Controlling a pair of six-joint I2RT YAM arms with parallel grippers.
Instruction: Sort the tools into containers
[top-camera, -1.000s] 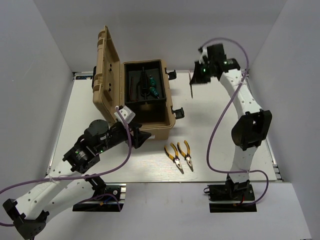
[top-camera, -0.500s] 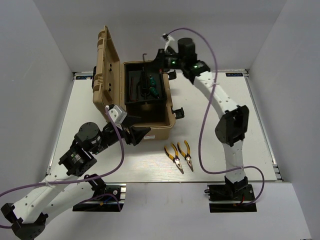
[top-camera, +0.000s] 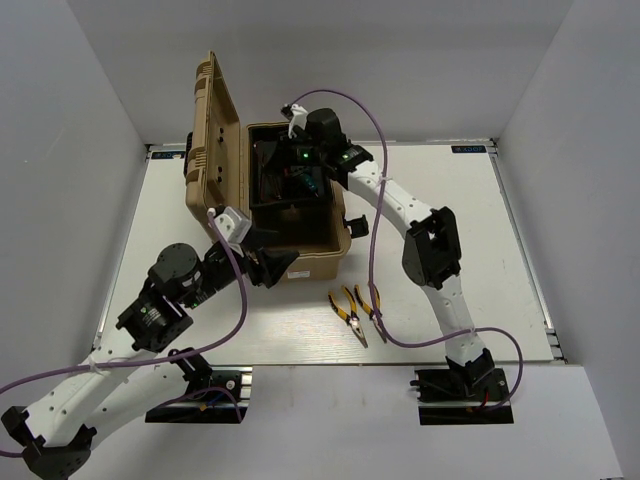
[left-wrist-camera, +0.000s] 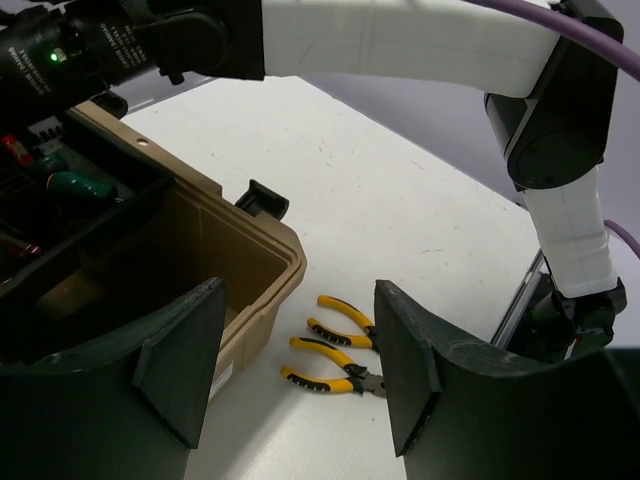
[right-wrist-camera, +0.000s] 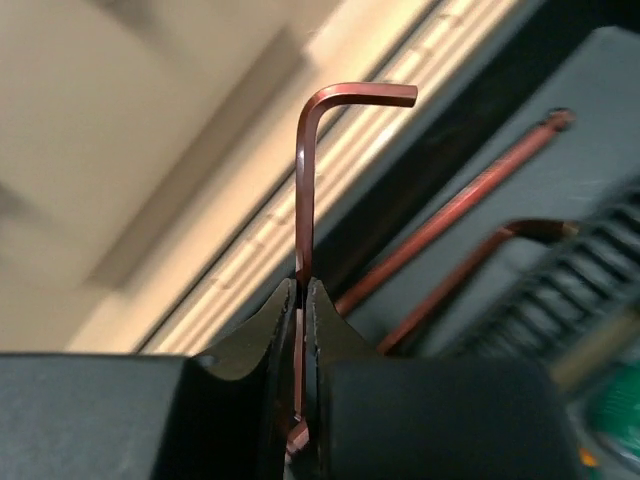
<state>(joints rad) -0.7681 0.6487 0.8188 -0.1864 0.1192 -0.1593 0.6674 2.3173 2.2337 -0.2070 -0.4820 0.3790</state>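
1. While the right fingers (right-wrist-camera: 250, 345) pinch a hex key (right-wrist-camera: 303, 180) by its long leg, closed narrow on it with the bent end pointing away, they hang over the far part of the open toolbox (top-camera: 315, 265).
2. Two more keys (right-wrist-camera: 470, 185) lie in the black tray below. A green screwdriver (left-wrist-camera: 78, 185) lies there too.
3. Left fingers (left-wrist-camera: 175, 365) stand wide and hold nothing, at the box's near front corner.
4. Two pliers (top-camera: 372, 305) lie side by side on the bench (top-camera: 450, 250), near the box front, not yet sorted.
5. Step in hand, by my reading: putting this key with the others.
6. Next move calls for lowering the key into the tray beside its mates, parting the fingers and lifting clear of the rim. The pliers would follow, and the left fingers are nearest.
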